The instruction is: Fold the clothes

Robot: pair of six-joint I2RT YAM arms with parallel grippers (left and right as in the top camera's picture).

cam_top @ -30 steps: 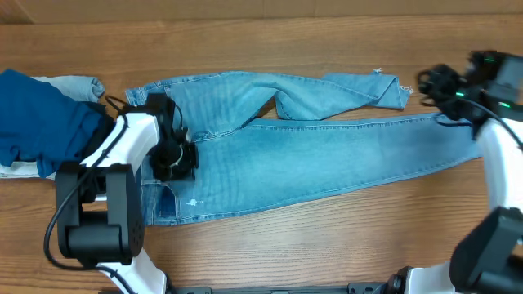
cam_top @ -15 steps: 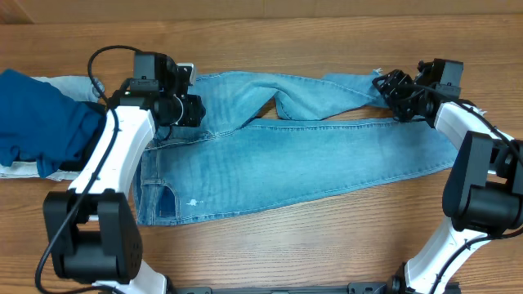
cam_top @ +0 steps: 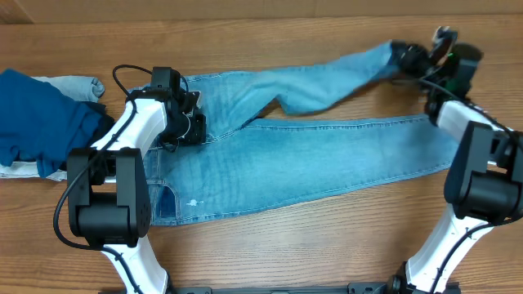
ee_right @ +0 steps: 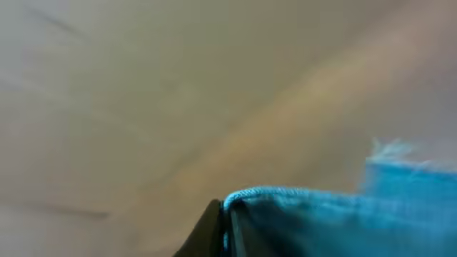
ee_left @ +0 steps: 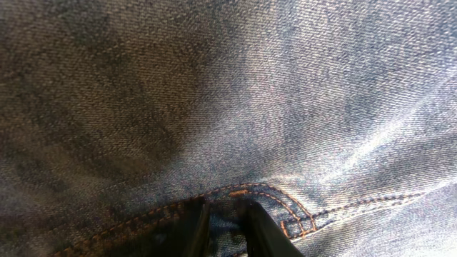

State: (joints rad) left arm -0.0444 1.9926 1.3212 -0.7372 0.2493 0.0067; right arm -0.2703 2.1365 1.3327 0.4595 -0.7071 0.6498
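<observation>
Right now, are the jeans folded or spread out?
Spread out: the jeans lie full length on the table, one leg's hem pinched in the right fingers.

We see the jeans [cam_top: 327, 163] lying across the table [cam_top: 327, 253]; our left gripper [cam_top: 192, 129] rests on the waist end, our right gripper [cam_top: 400, 54] holds the upper leg's hem.

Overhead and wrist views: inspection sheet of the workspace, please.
Surface: wooden table, no spills seen.
Job's things: jeans spread out, near leg straight, far leg kinked.
Clutter: dark blue garment over a pale grey garment, far left.
Grippers: left gripper shut on jeans towards the waist end; right gripper shut on the far leg's hem.
Cables: black cable looping beside the left arm.
Surroundings: nothing seen.
</observation>
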